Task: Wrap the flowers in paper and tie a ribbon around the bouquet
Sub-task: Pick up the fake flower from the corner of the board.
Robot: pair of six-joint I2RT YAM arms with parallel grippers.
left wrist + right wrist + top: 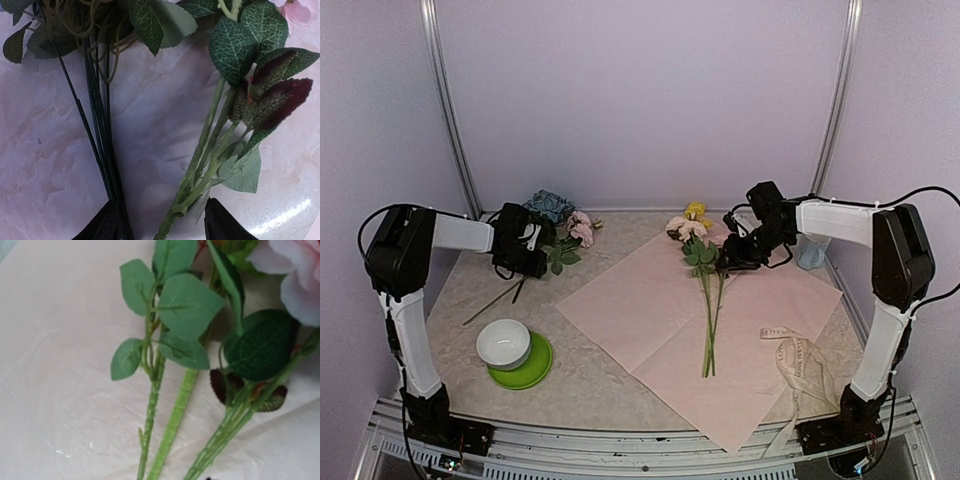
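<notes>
The pink paper (650,300) lies flat mid-table. Two long flower stems (708,330) rest on it, with yellow and pink blooms (690,222) at their far end. My right gripper (735,255) hovers over those stems beside a third rose stem (235,425); its fingers barely show. At the left, a blue hydrangea (550,205) and a pink rose (582,230) lie on the table. My left gripper (162,225) is open around the rose's green stem (200,165), with dark stalks (97,145) by its left finger (100,227). The cream ribbon (800,360) lies at the paper's right corner.
A white bowl (503,343) sits on a green plate (535,372) at the near left. The stem of a flower at my left gripper lies behind it. A pale blue object (812,250) stands by the right wall.
</notes>
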